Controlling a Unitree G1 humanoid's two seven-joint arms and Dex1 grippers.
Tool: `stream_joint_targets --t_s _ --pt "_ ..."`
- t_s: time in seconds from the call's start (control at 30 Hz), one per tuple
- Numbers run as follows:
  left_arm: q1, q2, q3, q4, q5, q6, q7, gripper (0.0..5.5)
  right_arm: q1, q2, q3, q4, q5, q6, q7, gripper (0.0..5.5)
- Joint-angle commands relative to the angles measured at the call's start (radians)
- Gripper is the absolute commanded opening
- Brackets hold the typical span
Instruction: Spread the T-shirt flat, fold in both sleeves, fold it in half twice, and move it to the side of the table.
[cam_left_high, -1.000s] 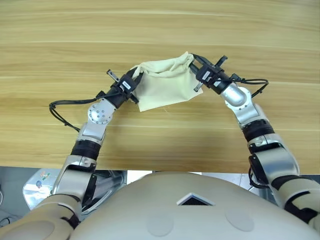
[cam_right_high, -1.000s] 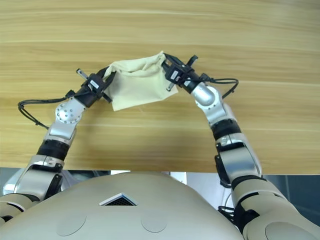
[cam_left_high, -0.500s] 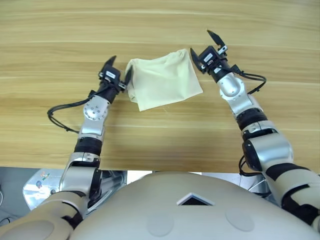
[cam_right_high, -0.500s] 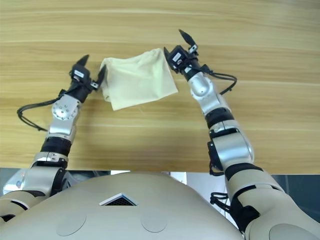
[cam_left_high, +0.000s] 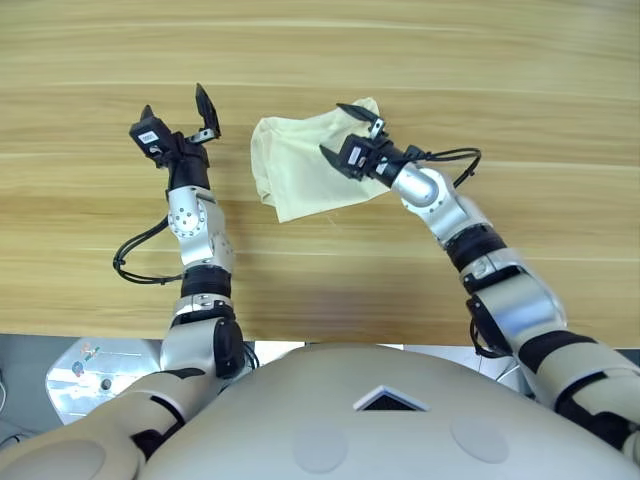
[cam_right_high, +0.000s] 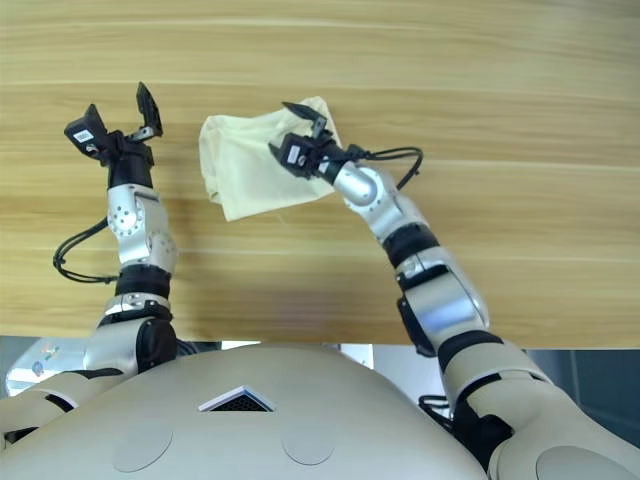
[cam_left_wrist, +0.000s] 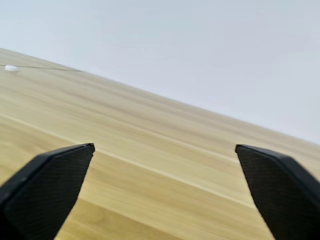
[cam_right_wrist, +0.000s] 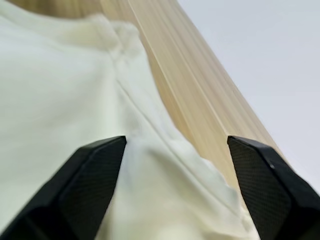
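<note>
The cream T-shirt (cam_left_high: 300, 170) lies folded into a small square on the wooden table (cam_left_high: 420, 60). My right gripper (cam_left_high: 345, 130) hovers open over the shirt's right half, fingers spread above the cloth (cam_right_wrist: 60, 90). My left gripper (cam_left_high: 180, 112) is raised off to the shirt's left, open and pointing up and away, with nothing between its fingers (cam_left_wrist: 45, 185). Neither gripper touches the shirt.
The bare wooden table (cam_right_high: 500, 250) stretches wide on every side of the shirt. Its near edge runs along the bottom of the eye views.
Both grippers let go of the shirt, which dropped flat. The left arm swung out left and upward; the right gripper moved in over the shirt.
</note>
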Motion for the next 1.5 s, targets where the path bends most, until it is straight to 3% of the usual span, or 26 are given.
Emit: stream_joint_targets --t_s 0.03,0.2,0.33,0.6,0.83,1.27,1.4,1.5 --pt "0.034 -0.03 -0.009 -0.042 0.007 -0.01 -0.006 5.38 -0.135 0.016 -0.047 0.215 0.013 0.072 -0.049 3.72" --pt "0.075 -0.051 -0.011 -0.094 0.013 -0.004 0.0 5.38 -0.171 -0.016 -0.129 0.36 0.052 0.204 -0.112 3.72" --pt "0.114 -0.059 0.0 -0.138 0.007 0.0 0.01 5.38 -0.17 -0.111 -0.247 0.411 0.132 0.348 -0.168 3.72" --pt "0.24 -0.072 0.083 -0.24 -0.031 -0.031 0.059 5.38 -0.164 -0.376 -0.563 0.429 0.341 0.501 -0.341 3.72" --pt "0.396 -0.106 0.172 -0.359 -0.076 -0.073 0.108 5.38 -0.06 -0.443 -0.806 0.436 0.488 0.56 -0.566 3.72" --pt "0.624 -0.168 0.274 -0.493 -0.151 -0.13 0.157 5.38 -0.126 -0.37 -0.907 0.418 0.496 0.503 -0.803 3.72" --pt "0.581 -0.124 0.265 -0.468 -0.125 -0.122 0.147 5.38 -0.177 -0.363 -0.877 0.389 0.468 0.328 -0.797 3.72" --pt "0.501 -0.07 0.237 -0.437 -0.009 -0.109 0.169 5.38 -0.233 -0.305 -0.791 0.337 0.409 0.139 -0.75 3.72"
